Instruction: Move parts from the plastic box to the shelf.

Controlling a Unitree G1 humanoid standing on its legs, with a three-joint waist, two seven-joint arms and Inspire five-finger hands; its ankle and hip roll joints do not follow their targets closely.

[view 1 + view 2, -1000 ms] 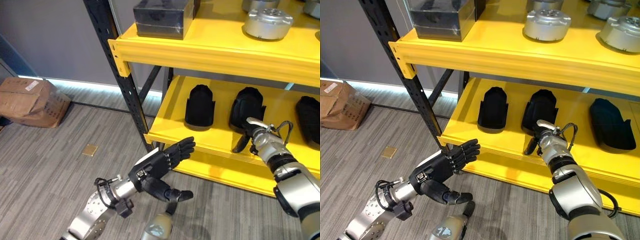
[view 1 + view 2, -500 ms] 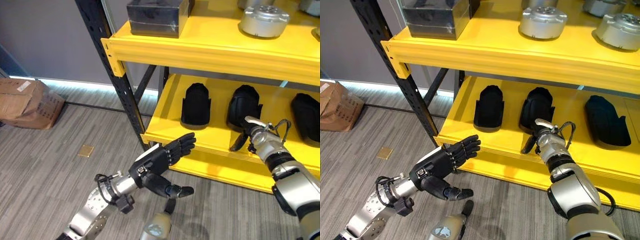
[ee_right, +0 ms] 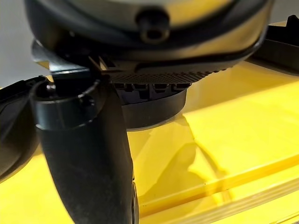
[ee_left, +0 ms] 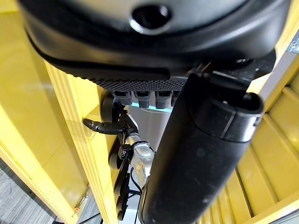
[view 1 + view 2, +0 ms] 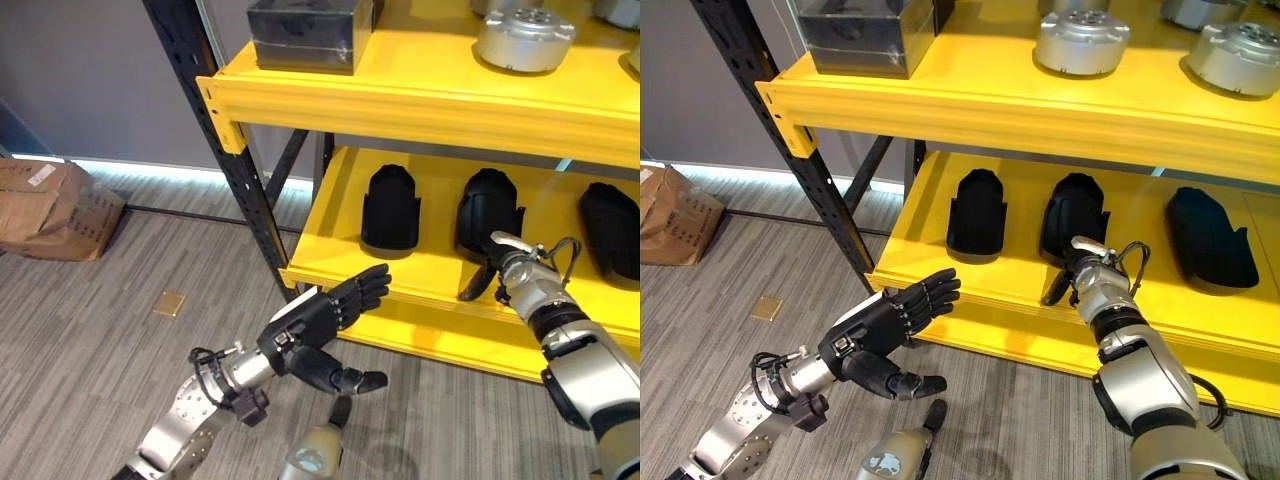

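Observation:
Three black moulded parts stand in a row on the lower yellow shelf (image 5: 420, 325): a left one (image 5: 390, 205), a middle one (image 5: 488, 210) and a right one (image 5: 610, 215). My right hand (image 5: 505, 268) is at the foot of the middle part, fingers straight against it and thumb (image 3: 88, 154) hanging clear over the shelf board. That part (image 3: 154, 109) shows just past the fingers in the right wrist view. My left hand (image 5: 320, 318) hovers open and holding nothing in front of the shelf's lower front edge, palm turned inward.
The upper yellow shelf (image 5: 400, 105) carries a black box (image 5: 305, 32) and silver round parts (image 5: 523, 38). A black steel upright (image 5: 225, 160) stands left of my left hand. A cardboard box (image 5: 55, 205) lies on the floor at far left.
The camera has shifted a little, sliding the whole scene. Both hands keep their places relative to the shelf and the parts.

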